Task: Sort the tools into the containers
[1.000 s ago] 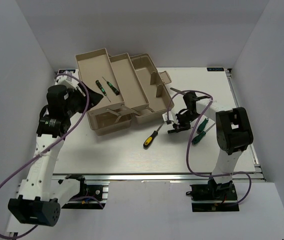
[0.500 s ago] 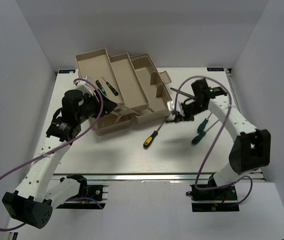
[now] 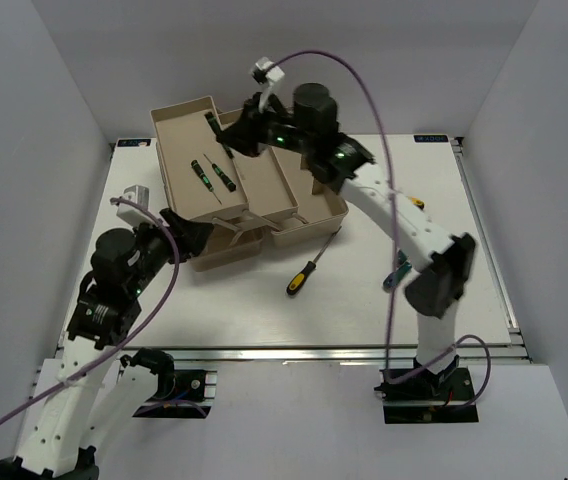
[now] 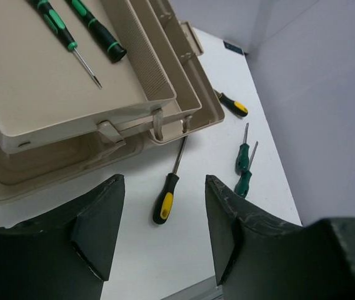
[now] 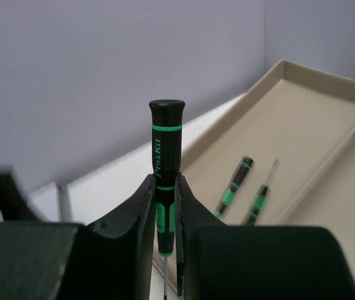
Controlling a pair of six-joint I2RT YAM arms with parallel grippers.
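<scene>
The beige toolbox (image 3: 309,215) stands open at the back of the table with its tiers folded out. Its top left tray (image 3: 176,150) holds two short black-and-green drivers (image 3: 213,174). My right gripper (image 3: 226,133) is over that tray, shut on a third short black-and-green driver (image 5: 165,169) held upright. My left gripper (image 3: 186,232) is open and empty by the box's front left corner. A yellow-and-black screwdriver (image 3: 304,272) lies on the table in front of the box, also in the left wrist view (image 4: 168,191). Two green-handled screwdrivers (image 4: 245,165) lie to its right.
Another yellow-and-black handle (image 4: 232,104) lies to the right of the box. The box's lower compartment (image 4: 59,164) is open under the tray. White walls enclose the table on the left, back and right. A metal rail (image 3: 314,350) runs along the near edge.
My right arm has swung from the table right of the box up and left over the top tray, carrying a short driver. My left arm has drawn back toward the near left.
</scene>
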